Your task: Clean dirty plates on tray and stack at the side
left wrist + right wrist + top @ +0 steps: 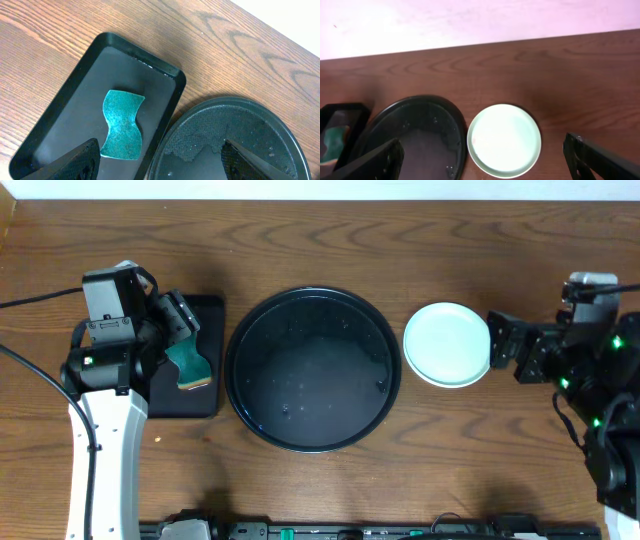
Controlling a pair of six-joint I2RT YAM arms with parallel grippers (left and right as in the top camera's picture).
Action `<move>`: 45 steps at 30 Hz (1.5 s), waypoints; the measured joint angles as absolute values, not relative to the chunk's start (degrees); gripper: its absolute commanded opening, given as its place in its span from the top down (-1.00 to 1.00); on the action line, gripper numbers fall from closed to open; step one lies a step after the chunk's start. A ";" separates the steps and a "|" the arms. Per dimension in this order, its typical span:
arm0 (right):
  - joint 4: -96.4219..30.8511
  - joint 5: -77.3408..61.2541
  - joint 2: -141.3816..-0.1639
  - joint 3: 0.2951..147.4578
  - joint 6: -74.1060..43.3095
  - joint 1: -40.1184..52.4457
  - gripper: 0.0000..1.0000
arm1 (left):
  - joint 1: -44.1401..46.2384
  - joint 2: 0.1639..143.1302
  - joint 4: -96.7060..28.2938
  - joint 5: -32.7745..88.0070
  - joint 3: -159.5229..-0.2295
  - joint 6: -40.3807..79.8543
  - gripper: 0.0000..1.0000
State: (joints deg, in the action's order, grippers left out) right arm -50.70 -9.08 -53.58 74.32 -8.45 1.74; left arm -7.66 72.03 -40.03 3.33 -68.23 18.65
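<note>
The round black tray (313, 380) lies wet and bare in the middle of the table, with no plate on it; it also shows in the left wrist view (240, 130) and the right wrist view (420, 130). A pale mint plate (447, 344) sits on the wood just right of the tray, and also shows in the right wrist view (505, 140) with a faint reddish mark near its left rim. Any plates under it, and the yellow one, are hidden. My right gripper (503, 345) (485, 160) is open and empty beside the plate. My left gripper (178, 318) (160, 162) is open and empty.
A rectangular black tray (205, 305) (75, 100) holding a teal sponge (190, 367) (122, 125) lies left of the round tray, under my left gripper. Bare wooden table (330, 240) lies behind, with a pale wall past its far edge.
</note>
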 measured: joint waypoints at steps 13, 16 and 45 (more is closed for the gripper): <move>-59.57 -6.04 -52.53 74.32 -6.74 1.74 -0.99 | -7.66 72.01 -40.03 3.62 -68.23 19.27 -0.56; -60.42 -4.21 -52.53 74.32 -6.31 1.74 -0.99 | -7.66 72.01 -40.03 3.75 -68.23 19.27 -0.57; -4.36 -4.58 -6.13 12.56 -2.31 1.74 -0.99 | -7.66 72.03 -40.05 3.97 -68.23 19.29 -0.57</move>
State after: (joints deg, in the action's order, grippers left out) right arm -4.36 -4.58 -6.13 12.56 -2.31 1.74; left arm -7.66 72.03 -40.05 3.97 -68.23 19.29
